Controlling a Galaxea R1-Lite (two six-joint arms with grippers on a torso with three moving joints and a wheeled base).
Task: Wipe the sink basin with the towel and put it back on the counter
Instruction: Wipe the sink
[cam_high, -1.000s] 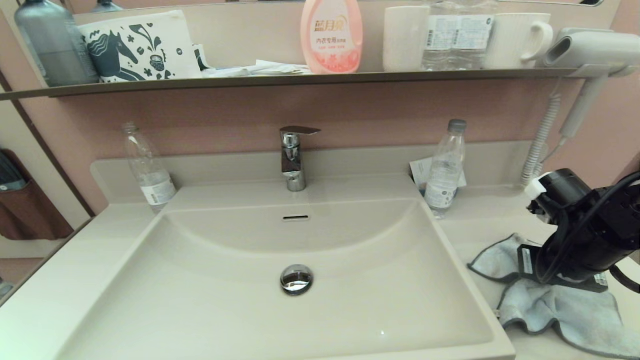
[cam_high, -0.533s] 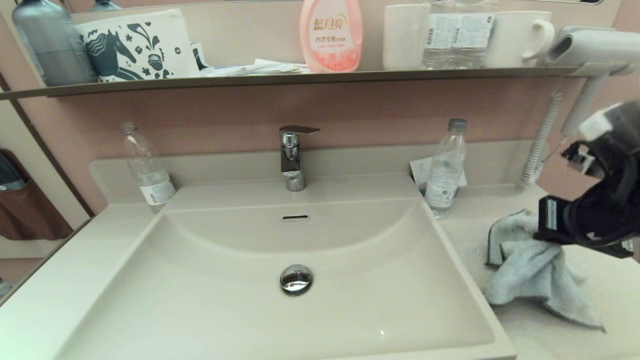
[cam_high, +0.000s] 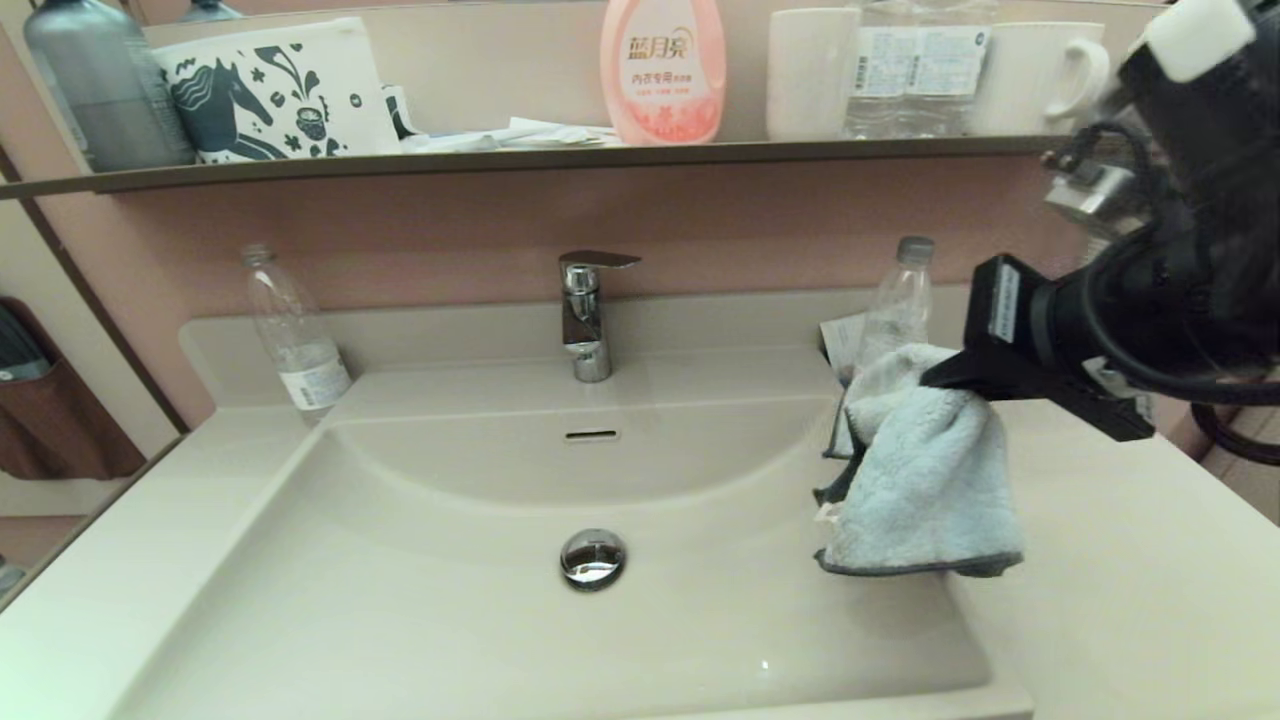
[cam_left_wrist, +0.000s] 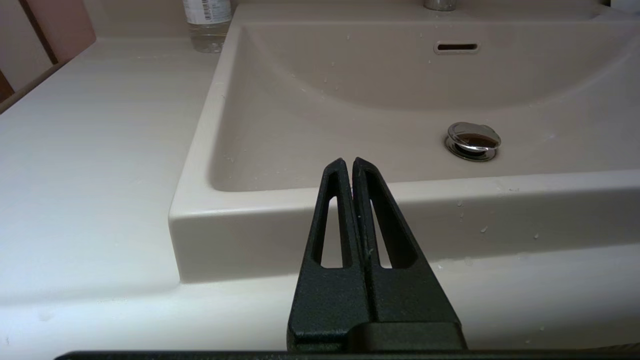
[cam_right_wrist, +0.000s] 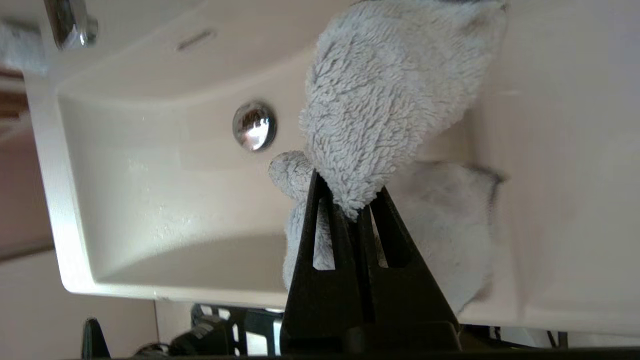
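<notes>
Lifted off the worktop (cam_high: 1120, 560) since before, the towel (cam_high: 925, 480) hung over the sink basin's (cam_high: 420, 600) right rim, pinched in the right hand (cam_right_wrist: 356, 200); left hand (cam_left_wrist: 348, 165) closed, empty.

Fluffy, matt microfibre cloth on the towel (cam_high: 925, 480), pale blue with a dark grey trim. Smooth, faintly glossy cream-white on the sink basin (cam_high: 420, 600) and counter (cam_high: 1130, 580). Mirror-bright chrome metal on the drain plug (cam_high: 593, 557) and faucet (cam_high: 588, 315). Clear plastic on the bottles (cam_high: 295, 335). Matt, slightly grainy black plastic on the left gripper (cam_left_wrist: 348, 167).
</notes>
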